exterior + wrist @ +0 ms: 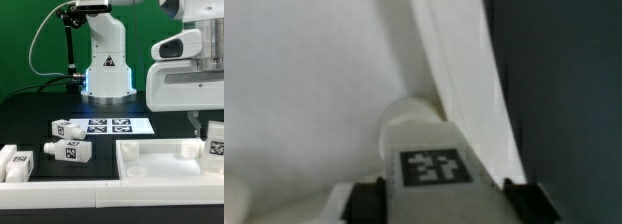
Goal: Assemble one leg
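My gripper (207,133) is at the exterior view's right, shut on a leg (214,141), a stubby white post with a black-and-white tag. It holds the leg at the right end of the large white tray-shaped part (160,158). In the wrist view the leg (432,150) sits between my two dark fingers (368,203). Its narrower tip points at the tray part's floor (313,90), next to its raised wall (464,60). Whether the tip touches the tray I cannot tell. My gripper's midpoint in the wrist view (441,205) lies on the leg.
Three more legs lie at the exterior view's left: one (68,129) beside the marker board (110,127), one (68,151) in front of it, one (15,160) at the edge. A long white border piece (100,190) runs along the front. The robot base (105,70) stands behind.
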You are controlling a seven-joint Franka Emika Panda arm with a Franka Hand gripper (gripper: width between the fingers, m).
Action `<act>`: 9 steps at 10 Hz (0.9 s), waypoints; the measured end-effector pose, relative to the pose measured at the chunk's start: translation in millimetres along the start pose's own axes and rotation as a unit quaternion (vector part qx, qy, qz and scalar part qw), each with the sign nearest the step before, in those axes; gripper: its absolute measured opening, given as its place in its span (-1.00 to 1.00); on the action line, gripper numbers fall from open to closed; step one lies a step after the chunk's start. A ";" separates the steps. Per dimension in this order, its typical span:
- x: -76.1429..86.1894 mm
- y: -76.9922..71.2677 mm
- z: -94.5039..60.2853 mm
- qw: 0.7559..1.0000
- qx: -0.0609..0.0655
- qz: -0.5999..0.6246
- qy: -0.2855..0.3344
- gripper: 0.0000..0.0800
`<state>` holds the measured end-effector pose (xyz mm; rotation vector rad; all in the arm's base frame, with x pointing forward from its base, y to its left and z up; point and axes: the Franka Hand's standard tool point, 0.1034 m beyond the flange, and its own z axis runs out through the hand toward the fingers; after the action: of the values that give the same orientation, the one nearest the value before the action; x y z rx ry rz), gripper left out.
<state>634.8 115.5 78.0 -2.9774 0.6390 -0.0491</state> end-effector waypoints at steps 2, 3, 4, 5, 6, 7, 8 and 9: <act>-0.3 -0.8 -0.4 0.997 -0.001 0.076 -0.001 -0.27; -0.9 -1.0 0.8 0.990 -0.001 0.138 -0.001 -0.27; -1.3 -1.0 2.4 0.982 0.000 0.189 -0.002 -0.27; -1.7 -1.6 2.7 0.965 0.006 0.262 -0.008 -0.27; -1.7 -2.6 2.8 0.939 0.016 0.342 -0.017 -0.27; -1.9 -4.4 2.5 0.913 0.021 0.406 -0.022 -0.27; -1.9 -6.0 3.1 0.893 0.027 0.450 -0.021 -0.27; -1.9 -5.8 3.2 0.898 0.027 0.439 -0.021 -0.27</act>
<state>635.6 121.8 75.4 -2.3442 1.8398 0.0641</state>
